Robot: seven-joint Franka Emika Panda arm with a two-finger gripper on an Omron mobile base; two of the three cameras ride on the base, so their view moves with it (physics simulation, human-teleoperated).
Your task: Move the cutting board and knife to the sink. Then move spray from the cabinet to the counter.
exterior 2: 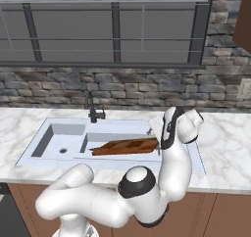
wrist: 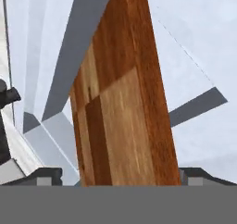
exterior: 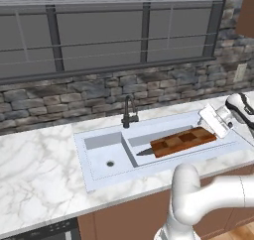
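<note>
The checkered wooden cutting board (exterior: 181,141) (exterior 2: 126,145) lies tilted in the right basin of the pale sink (exterior: 82,146) (exterior 2: 35,148). Its right end rests higher, near the sink's right rim. From under the board's left end pokes the knife's (exterior: 144,152) dark grey blade tip. My gripper (exterior: 214,123) (exterior 2: 157,132) hangs at the board's right end. In the hand view the gripper (wrist: 120,174) is open, its fingertips (wrist: 46,174) set wide on either side of the board (wrist: 122,107). The spray is out of view.
A black faucet (exterior: 129,112) (exterior 2: 92,108) stands behind the sink's divider. White marble counter (exterior: 34,164) (exterior 2: 225,148) runs on both sides. A stone wall and window sit behind. A brown cabinet edge (exterior: 245,16) (exterior 2: 243,20) shows at the upper right.
</note>
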